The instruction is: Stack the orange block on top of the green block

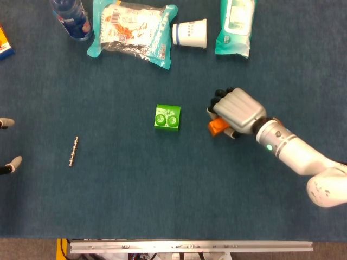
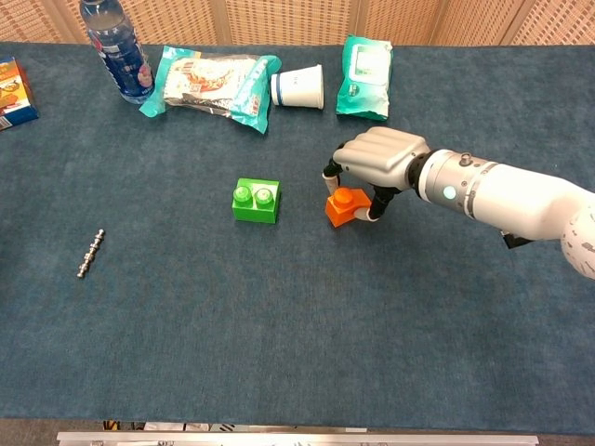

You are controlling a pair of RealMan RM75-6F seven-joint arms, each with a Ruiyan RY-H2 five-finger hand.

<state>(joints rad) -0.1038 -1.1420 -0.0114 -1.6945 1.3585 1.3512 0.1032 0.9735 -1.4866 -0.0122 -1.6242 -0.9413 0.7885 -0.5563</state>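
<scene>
1 dark blue carpeted tabletop (image 2: 279, 325)

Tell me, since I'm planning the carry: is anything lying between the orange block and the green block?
Nothing visible. Bare carpet separates the orange block, gripped by the right hand, from the green block. The paper cup sits well behind.

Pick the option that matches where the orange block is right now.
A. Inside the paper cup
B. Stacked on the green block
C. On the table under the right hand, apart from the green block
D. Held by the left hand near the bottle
C: the orange block sits on the table with the right hand closed over it, fingers on both sides, and a gap of bare cloth separates it from the green block.
</scene>
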